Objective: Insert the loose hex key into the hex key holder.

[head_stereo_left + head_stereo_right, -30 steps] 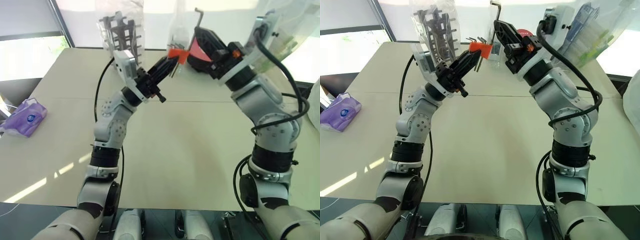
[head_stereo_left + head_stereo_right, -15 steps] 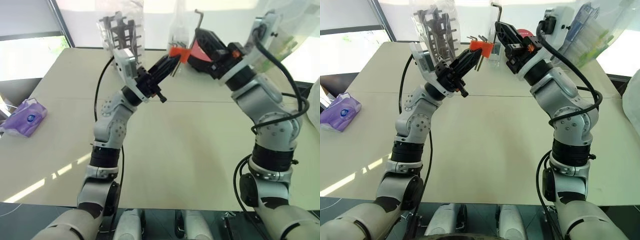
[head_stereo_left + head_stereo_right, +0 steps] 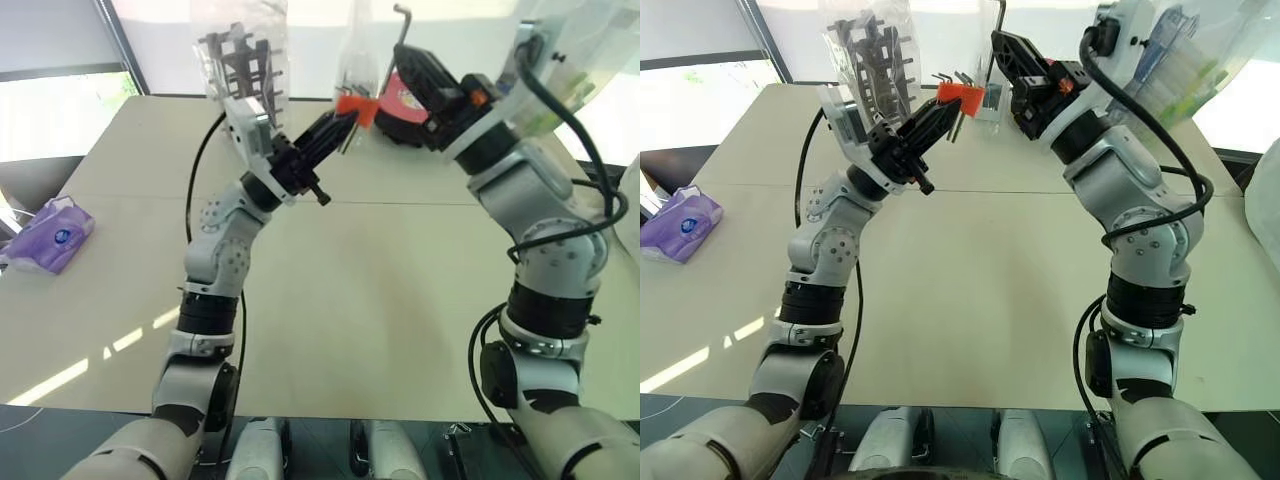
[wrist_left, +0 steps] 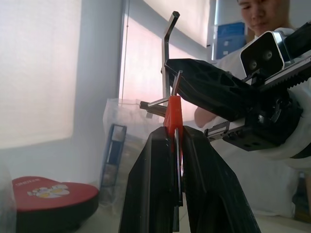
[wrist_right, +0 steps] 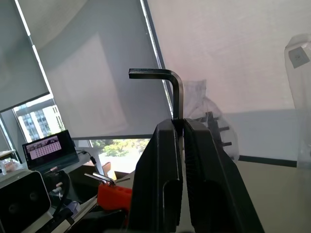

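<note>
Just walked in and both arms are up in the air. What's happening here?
The robot is fitting a tool back into its set. Its left end effector is shut on the orange-red hex key holder, held above the table. Its right end effector grips the loose hex key upright, close beside the holder. The key is not yet inserted.

Two grippers were counted, the left gripper [image 3: 943, 108] and the right gripper [image 3: 1002, 45]. One loose hex key [image 5: 165, 82], one hex key holder [image 3: 961, 97], one red heart-shaped box [image 4: 46, 201] and one purple tissue pack [image 3: 52, 234] were seen.
</note>
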